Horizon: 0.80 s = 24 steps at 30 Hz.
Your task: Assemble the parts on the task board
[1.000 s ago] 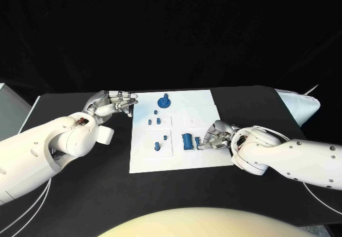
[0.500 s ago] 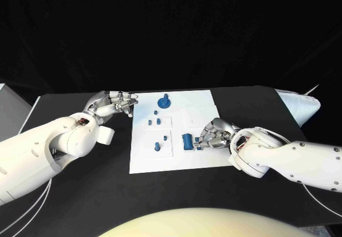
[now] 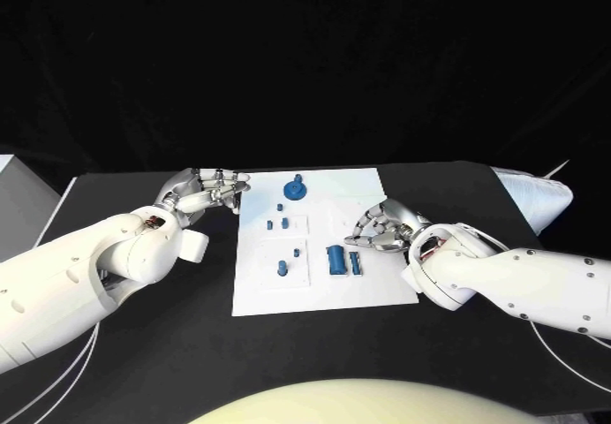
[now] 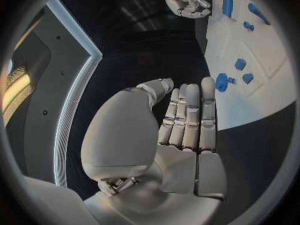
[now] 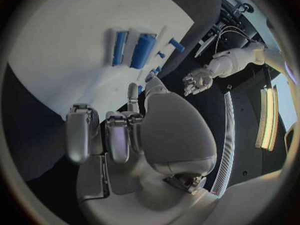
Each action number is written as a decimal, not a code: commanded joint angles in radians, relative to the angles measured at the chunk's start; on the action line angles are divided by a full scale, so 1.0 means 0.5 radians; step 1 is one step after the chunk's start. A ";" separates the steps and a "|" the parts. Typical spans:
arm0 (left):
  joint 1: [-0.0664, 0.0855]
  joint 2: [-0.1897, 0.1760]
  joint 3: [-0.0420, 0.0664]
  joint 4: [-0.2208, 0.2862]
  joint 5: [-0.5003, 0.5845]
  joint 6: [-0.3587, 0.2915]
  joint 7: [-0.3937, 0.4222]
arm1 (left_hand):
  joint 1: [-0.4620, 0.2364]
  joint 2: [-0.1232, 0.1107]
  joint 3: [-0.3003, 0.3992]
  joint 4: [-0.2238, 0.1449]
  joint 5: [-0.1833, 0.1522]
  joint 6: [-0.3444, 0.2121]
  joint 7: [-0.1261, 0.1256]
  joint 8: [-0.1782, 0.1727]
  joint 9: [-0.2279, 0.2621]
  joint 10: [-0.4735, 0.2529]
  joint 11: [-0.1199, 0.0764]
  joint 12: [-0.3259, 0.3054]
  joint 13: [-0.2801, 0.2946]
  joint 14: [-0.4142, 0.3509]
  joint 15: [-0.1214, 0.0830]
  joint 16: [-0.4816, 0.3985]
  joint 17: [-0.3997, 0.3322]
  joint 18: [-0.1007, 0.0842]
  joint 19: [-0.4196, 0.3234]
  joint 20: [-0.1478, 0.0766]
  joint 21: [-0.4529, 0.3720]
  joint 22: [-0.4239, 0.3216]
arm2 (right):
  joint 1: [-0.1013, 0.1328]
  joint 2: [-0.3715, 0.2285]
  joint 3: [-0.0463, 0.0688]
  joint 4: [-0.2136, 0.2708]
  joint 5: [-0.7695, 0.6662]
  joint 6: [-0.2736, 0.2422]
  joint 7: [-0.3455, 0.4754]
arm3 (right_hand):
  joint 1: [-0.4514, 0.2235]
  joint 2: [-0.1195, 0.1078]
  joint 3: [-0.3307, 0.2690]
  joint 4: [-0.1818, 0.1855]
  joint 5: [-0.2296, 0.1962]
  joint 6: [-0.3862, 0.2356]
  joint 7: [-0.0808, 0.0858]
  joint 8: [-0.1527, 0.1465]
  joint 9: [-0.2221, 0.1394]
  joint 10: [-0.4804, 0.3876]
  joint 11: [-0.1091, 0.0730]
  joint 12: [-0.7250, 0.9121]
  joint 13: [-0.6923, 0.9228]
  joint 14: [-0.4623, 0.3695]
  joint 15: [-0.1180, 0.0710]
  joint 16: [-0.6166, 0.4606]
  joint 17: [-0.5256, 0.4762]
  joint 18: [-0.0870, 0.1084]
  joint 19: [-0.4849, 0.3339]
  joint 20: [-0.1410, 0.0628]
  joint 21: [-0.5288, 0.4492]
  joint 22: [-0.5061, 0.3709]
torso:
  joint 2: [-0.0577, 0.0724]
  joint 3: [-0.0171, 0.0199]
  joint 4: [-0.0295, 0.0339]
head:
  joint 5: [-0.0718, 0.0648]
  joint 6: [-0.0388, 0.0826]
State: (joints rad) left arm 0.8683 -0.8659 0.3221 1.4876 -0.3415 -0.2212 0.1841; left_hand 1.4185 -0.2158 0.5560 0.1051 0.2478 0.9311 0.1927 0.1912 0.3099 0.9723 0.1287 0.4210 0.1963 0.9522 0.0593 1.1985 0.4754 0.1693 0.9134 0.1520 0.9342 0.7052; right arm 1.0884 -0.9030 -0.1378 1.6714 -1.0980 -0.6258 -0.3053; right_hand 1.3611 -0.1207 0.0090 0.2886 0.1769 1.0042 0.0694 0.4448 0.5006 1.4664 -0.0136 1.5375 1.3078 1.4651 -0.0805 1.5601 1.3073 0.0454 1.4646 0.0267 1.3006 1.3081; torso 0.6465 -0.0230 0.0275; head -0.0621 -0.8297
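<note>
The white task board lies mid-table. On it are a blue round knob, several small blue pieces and, near its right side, a blue cylinder with a thin blue bar beside it. My right hand hovers just beyond the bar with loosely bent fingers and holds nothing. The right wrist view shows that hand in front of the cylinder and the bar. My left hand stays off the board's far left corner, holding nothing, its fingers side by side near the knob.
Black table surrounds the board. A pale padded object lies at the table's far right edge. A grey-white box edge stands at the far left.
My right hand has drawn back from the thin bar toward the far side, leaving the bar lying beside the cylinder. The camera has shifted slightly. The left hand has kept its place.
</note>
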 commanded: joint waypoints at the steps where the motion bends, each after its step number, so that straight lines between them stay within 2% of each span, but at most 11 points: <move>1: 0.000 0.033 0.001 -0.046 0.083 -0.033 0.074 | 0.001 0.012 -0.003 0.015 0.002 -0.004 -0.003 0.008 -0.004 -0.017 -0.003 0.012 -0.003 -0.014 -0.003 -0.006 -0.004 0.030 0.005 0.001 -0.010 -0.004 | 0.019 0.051 0.004 -0.121 0.635 -0.179 0.560 | 0.073 0.024 0.042 -0.006 0.031 -0.073 0.021 -0.021 0.013 0.070 0.034 -0.189 0.418 0.166 0.031 -0.076 0.355 0.070 0.014 0.021 -0.298 0.145 | -0.029 -0.0101 0.000 | 0.005 0.028; 4: 0.000 0.067 0.002 -0.099 0.121 -0.073 0.110 | -0.004 0.006 -0.003 0.031 0.001 -0.014 -0.001 0.009 -0.010 -0.023 -0.001 0.015 -0.004 -0.067 0.003 -0.043 -0.019 0.029 -0.026 0.006 -0.046 -0.021 | 0.033 0.111 0.009 -0.260 0.976 -0.143 0.804 | 0.126 0.033 0.075 -0.009 0.039 -0.116 0.038 -0.036 0.017 -0.003 0.050 -0.315 0.360 0.147 0.043 -0.121 0.289 0.100 -0.033 0.033 -0.490 0.052 | -0.052 -0.0165 0.000 | 0.014 0.063; 6: 0.000 0.096 0.002 -0.145 0.151 -0.109 0.144 | -0.005 0.002 -0.006 0.049 0.000 -0.022 -0.003 0.012 -0.016 -0.019 0.002 0.023 -0.004 -0.135 0.011 -0.106 -0.049 0.028 -0.072 0.014 -0.107 -0.051 | 0.039 0.160 0.017 -0.374 1.196 -0.077 0.959 | 0.155 0.033 0.107 -0.003 0.029 -0.170 0.068 -0.057 0.020 -0.225 0.074 -0.687 0.175 0.039 0.067 -0.336 0.003 0.180 -0.180 0.058 -1.025 -0.217 | -0.065 -0.0180 0.001 | 0.016 0.065; 7: 0.001 0.112 0.002 -0.169 0.164 -0.127 0.163 | -0.005 -0.001 -0.010 0.058 -0.001 -0.027 -0.003 0.014 -0.020 -0.014 0.001 0.027 -0.005 -0.174 0.015 -0.157 -0.073 0.027 -0.101 0.019 -0.150 -0.074 | 0.042 0.185 0.023 -0.431 1.287 -0.037 1.023 | 0.156 0.024 0.118 -0.002 0.036 -0.193 0.079 -0.068 0.020 -0.353 0.086 -0.904 0.053 -0.032 0.079 -0.477 -0.160 0.222 -0.264 0.070 -1.334 -0.384 | -0.071 -0.0180 0.002 | 0.026 0.112; 8: 0.001 0.124 0.003 -0.189 0.174 -0.141 0.180 | -0.004 0.000 -0.013 0.068 0.000 -0.037 -0.002 0.012 -0.025 -0.012 0.003 0.028 -0.007 -0.198 0.019 -0.208 -0.099 0.027 -0.121 0.024 -0.191 -0.097 | 0.043 0.206 0.028 -0.476 1.351 -0.006 1.070 | 0.162 0.015 0.135 -0.003 0.033 -0.205 0.095 -0.082 0.007 -0.500 0.097 -1.164 -0.106 -0.117 0.088 -0.646 -0.337 0.263 -0.358 0.086 -1.678 -0.580 | -0.075 -0.0174 0.003 | 0.028 0.120; 10: 0.001 0.156 0.003 -0.245 0.201 -0.179 0.224 | -0.001 0.003 -0.015 0.085 -0.001 -0.050 -0.002 0.013 -0.031 -0.009 0.005 0.012 -0.023 -0.209 0.024 -0.313 -0.153 0.027 -0.145 0.030 -0.264 -0.141 | 0.046 0.259 0.040 -0.587 1.474 0.065 1.169 | 0.185 0.010 0.200 0.001 0.034 -0.237 0.114 -0.138 -0.053 -0.802 0.116 -1.792 -0.540 -0.363 0.114 -1.147 -0.806 0.270 -0.438 0.109 -1.916 -0.770 | -0.084 -0.0157 0.002 | 0.040 0.147; 11: 0.001 0.169 0.004 -0.268 0.213 -0.194 0.242 | 0.001 0.000 -0.012 0.093 -0.001 -0.055 -0.002 0.014 -0.033 -0.008 0.007 -0.009 -0.040 -0.221 0.030 -0.378 -0.183 0.026 -0.163 0.034 -0.303 -0.164 | 0.046 0.280 0.044 -0.631 1.510 0.094 1.203 | 0.193 -0.018 0.247 -0.005 0.008 -0.233 0.120 -0.172 -0.096 -0.780 0.140 -1.938 -0.724 -0.460 0.124 -1.409 -0.998 0.273 -0.452 0.126 -2.031 -0.890 | -0.090 -0.0138 0.002 | 0.047 0.158; 13: 0.001 0.199 0.004 -0.323 0.242 -0.227 0.287 | 0.007 -0.008 0.011 0.123 -0.003 -0.062 0.003 0.028 -0.034 0.038 0.019 -0.104 -0.107 -0.253 0.057 -0.650 -0.303 0.020 -0.235 0.060 -0.464 -0.258 | 0.047 0.332 0.054 -0.735 1.573 0.157 1.277 | 0.215 -0.012 0.344 0.002 -0.059 -0.241 0.139 -0.219 -0.143 -0.812 0.157 -2.164 -0.975 -0.569 0.160 -1.634 -1.097 0.272 -0.516 0.156 -2.176 -1.033 | -0.099 -0.0117 0.000 | 0.052 0.176; 17: 0.002 0.251 0.004 -0.419 0.280 -0.258 0.362 | 0.025 -0.031 0.003 0.165 -0.006 -0.128 -0.011 0.049 -0.053 0.139 0.064 -0.442 -0.262 -0.191 0.117 -1.284 -0.484 0.022 -0.251 0.148 -0.900 -0.552 | 0.045 0.408 0.068 -0.899 1.631 0.251 1.388 | 0.201 -0.099 0.552 -0.012 -0.082 -0.239 0.206 -0.328 -0.236 -0.803 0.242 -2.597 -1.561 -0.748 0.258 -2.110 -1.301 0.276 -0.662 0.260 -2.469 -1.382 | -0.114 -0.0083 -0.003 | 0.064 0.212; 21: 0.002 0.295 0.004 -0.491 0.306 -0.264 0.404 | 0.037 -0.035 -0.035 0.185 -0.004 -0.162 -0.039 0.032 -0.089 0.107 0.112 -0.622 -0.264 -0.276 0.191 -1.610 -0.539 0.024 -0.314 0.237 -1.254 -0.800 | 0.041 0.448 0.079 -1.007 1.653 0.309 1.465 | 0.170 -0.157 0.696 -0.031 -0.085 -0.238 0.254 -0.428 -0.299 -0.824 0.307 -2.799 -1.958 -0.886 0.360 -2.498 -1.522 0.280 -0.888 0.362 -2.477 -1.761 | -0.125 -0.0018 -0.001 | 0.074 0.234; 24: 0.003 0.314 0.004 -0.516 0.314 -0.263 0.423 | 0.043 -0.026 -0.081 0.196 -0.004 -0.177 -0.059 -0.002 -0.119 0.083 0.145 -0.698 -0.265 -0.333 0.234 -1.767 -0.580 0.016 -0.349 0.271 -1.440 -0.937 | 0.040 0.457 0.083 -1.046 1.659 0.334 1.495 | 0.154 -0.165 0.724 -0.049 -0.082 -0.238 0.260 -0.461 -0.316 -0.833 0.323 -2.833 -2.071 -0.898 0.375 -2.592 -1.590 0.278 -0.921 0.387 -2.478 -1.884 | -0.126 0.0035 0.000 | 0.080 0.252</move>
State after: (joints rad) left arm 0.8688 -0.7130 0.3232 1.2329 -0.2175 -0.3333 0.3369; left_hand 1.4331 -0.2304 0.5188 0.2035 0.2478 0.8450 0.1642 0.1933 0.2524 1.0118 0.1974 0.0774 0.0649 0.7913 0.1767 0.3256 0.1879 0.1692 0.7393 0.2833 0.2267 0.2462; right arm 1.1096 -0.6768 -0.0968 1.1546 -0.3136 -0.5260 0.3586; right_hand 1.4413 -0.1967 0.3676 0.2634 0.1354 0.8866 0.1929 0.2166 0.3436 1.0490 0.1438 0.1237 0.2797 1.0214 0.1086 0.2709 0.5166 0.1708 1.0082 0.2188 0.0664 0.3742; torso 0.5870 -0.0250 0.0269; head -0.0253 -0.7120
